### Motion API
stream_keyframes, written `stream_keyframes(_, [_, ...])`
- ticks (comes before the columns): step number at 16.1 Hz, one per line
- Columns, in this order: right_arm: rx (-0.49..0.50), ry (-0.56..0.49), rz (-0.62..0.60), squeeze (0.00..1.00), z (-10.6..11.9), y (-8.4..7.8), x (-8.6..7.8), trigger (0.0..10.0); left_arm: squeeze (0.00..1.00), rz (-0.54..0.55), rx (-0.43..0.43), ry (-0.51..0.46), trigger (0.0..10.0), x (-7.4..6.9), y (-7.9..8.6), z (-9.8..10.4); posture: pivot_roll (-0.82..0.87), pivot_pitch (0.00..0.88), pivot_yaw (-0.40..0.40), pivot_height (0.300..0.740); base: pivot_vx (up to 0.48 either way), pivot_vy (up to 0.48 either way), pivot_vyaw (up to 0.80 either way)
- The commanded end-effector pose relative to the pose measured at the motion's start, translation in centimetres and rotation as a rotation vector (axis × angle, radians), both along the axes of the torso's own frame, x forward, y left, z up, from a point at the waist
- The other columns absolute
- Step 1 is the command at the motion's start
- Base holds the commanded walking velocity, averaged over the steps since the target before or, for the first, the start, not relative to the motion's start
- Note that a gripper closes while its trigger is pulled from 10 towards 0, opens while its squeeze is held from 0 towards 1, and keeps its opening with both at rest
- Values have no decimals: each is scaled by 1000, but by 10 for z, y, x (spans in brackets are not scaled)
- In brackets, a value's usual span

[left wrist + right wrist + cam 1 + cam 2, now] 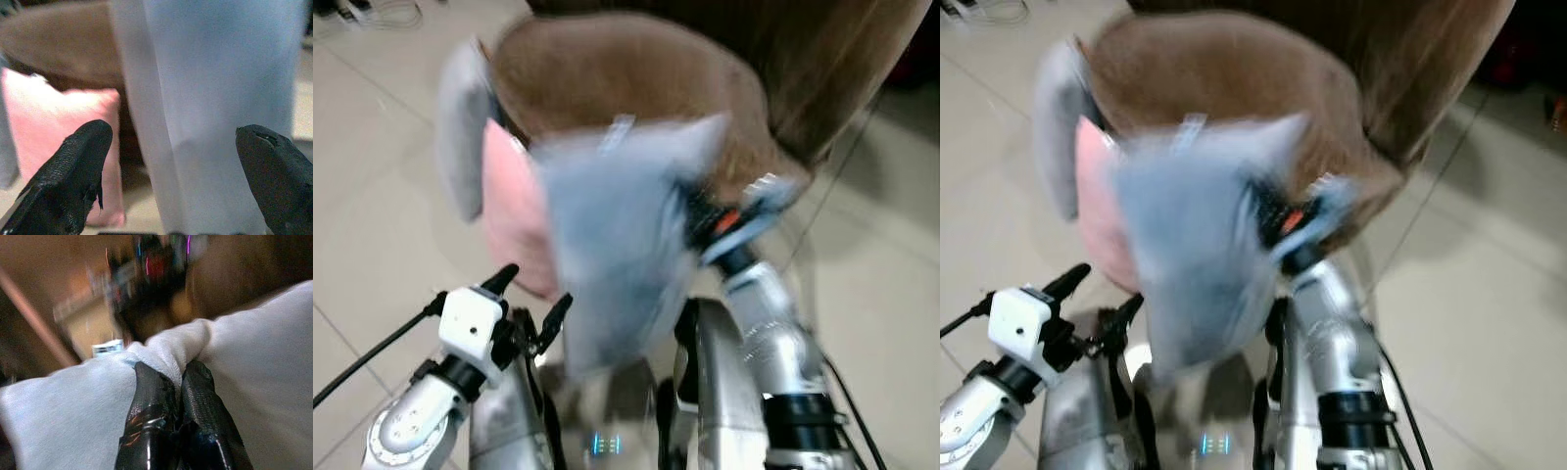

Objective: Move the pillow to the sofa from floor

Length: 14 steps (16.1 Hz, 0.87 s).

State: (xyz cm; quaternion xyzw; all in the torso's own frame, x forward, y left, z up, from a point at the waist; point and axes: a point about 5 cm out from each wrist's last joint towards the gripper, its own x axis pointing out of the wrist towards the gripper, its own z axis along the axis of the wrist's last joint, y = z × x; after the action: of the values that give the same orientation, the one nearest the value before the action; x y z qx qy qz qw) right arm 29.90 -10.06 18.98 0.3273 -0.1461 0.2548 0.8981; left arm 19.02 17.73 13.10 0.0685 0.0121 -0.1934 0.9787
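A grey-blue pillow (612, 245) hangs blurred in front of me, lifted off the floor before the brown sofa (626, 88). My right gripper (171, 377) is shut on a pinched fold of its fabric near the upper edge. My left gripper (533, 299) is low on the left, open, its fingers (73, 171) spread just short of the hanging pillow (220, 98). A pink pillow (514, 211) leans against the sofa front behind it.
Another grey pillow (460, 127) leans at the sofa's left corner. Pale floor tiles (372, 225) spread to the left and right. Cables (372, 12) lie on the floor at the far left.
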Motion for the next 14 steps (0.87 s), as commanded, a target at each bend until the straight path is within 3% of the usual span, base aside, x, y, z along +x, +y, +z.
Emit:
stream_keyframes(1, [83, -48, -47, 0, 22, -10, -4, 0, 0, 25, 13, -22, 10000, -1, 1, 3, 65, 38, -51, 460, 0, 0, 0])
stream_keyframes(2, [112, -62, -99, 0, 40, -17, -6, 0, 0, 52, 17, -39, 10000, 3, 2, 3, 55, 11, -56, 460, 0, 0, 0])
stream_keyframes(3, [64, -34, -152, 0, 49, -21, -4, 10000, 0, 87, 19, -58, 10000, 9, 4, 4, 46, 0, -58, 460, 0, 0, 0])
stream_keyframes(5, [-155, -32, -190, 0, 52, -23, -3, 10000, 0, 196, 3, -113, 10000, 24, 9, 11, 35, 0, -55, 460, 0, 0, 0])
stream_keyframes(6, [-278, -12, -255, 0, 39, -28, -5, 10000, 0, 223, 15, -119, 10000, 32, 9, 13, 32, 0, -49, 460, 0, 0, 0])
stream_keyframes(9, [-428, 116, -318, 0, 2, -33, -17, 10000, 0, 266, 72, -148, 10000, 45, 9, 14, 39, 0, -34, 490, 0, 0, 0])
stream_keyframes(10, [-396, 167, -339, 0, -7, -37, -21, 10000, 0, 292, 97, -172, 10000, 47, 11, 14, 43, 0, -36, 504, 0, 0, 0])
stream_keyframes(14, [-419, 210, -362, 0, -18, -36, -23, 10000, 0, 322, 117, -183, 10000, 48, 10, 14, 57, 0, -41, 529, 0, 0, 0])
